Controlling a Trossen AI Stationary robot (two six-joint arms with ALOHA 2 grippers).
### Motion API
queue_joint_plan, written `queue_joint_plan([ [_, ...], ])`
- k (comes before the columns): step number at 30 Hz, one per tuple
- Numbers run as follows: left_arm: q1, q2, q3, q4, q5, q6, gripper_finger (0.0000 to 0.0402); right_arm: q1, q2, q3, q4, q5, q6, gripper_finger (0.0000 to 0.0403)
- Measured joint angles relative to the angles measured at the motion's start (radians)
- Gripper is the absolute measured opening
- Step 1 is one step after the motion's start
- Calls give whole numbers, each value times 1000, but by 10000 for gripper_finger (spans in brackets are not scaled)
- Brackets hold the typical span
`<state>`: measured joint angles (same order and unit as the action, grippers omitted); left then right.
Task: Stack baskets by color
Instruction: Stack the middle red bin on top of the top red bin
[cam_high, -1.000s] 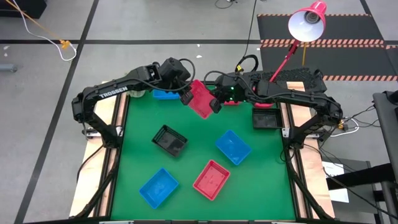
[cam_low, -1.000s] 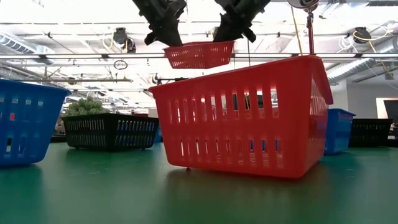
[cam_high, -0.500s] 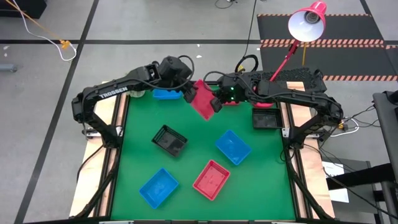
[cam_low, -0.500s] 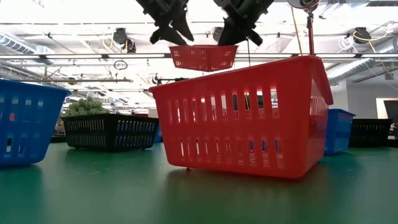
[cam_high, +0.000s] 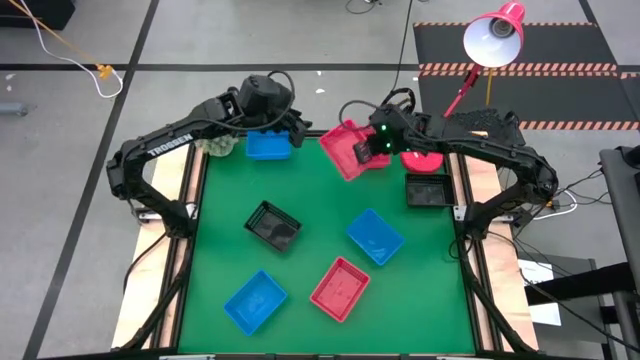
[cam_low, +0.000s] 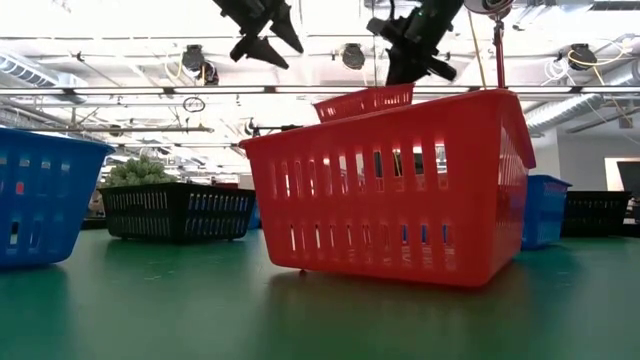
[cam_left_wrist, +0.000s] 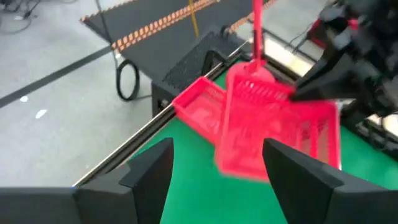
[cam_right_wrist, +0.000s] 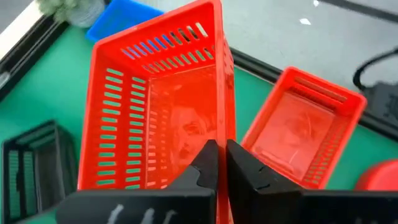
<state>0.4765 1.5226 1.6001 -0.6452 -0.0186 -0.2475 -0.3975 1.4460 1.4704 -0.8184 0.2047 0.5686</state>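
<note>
Green table mat (cam_high: 320, 220) under baskets, grey taped floor (cam_high: 90, 110) around.

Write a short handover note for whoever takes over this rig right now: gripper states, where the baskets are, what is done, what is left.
Left gripper: open, empty, at the far edge by a blue basket.
Right gripper: shut on a red basket, held tilted in the air near another red basket at the far right.
On the mat: black basket, two blue, one red. Another black sits at the right edge.
Done: no finished stack visible.
Left: nest the held red basket, then gather the remaining colours.
</note>
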Motion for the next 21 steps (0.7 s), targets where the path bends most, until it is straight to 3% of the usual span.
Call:
queue_joint_plan([
  [5,21,2,-1,-18,42,12,228,-79,0,0,-5,0,104,4],
  [15,24,2,-1,-34,52,63,207,-229,0,-23,12,0,135,8],
  [21,23,2,-2,-53,52,63,207,-287,0,-120,108,-78,178,10],
])
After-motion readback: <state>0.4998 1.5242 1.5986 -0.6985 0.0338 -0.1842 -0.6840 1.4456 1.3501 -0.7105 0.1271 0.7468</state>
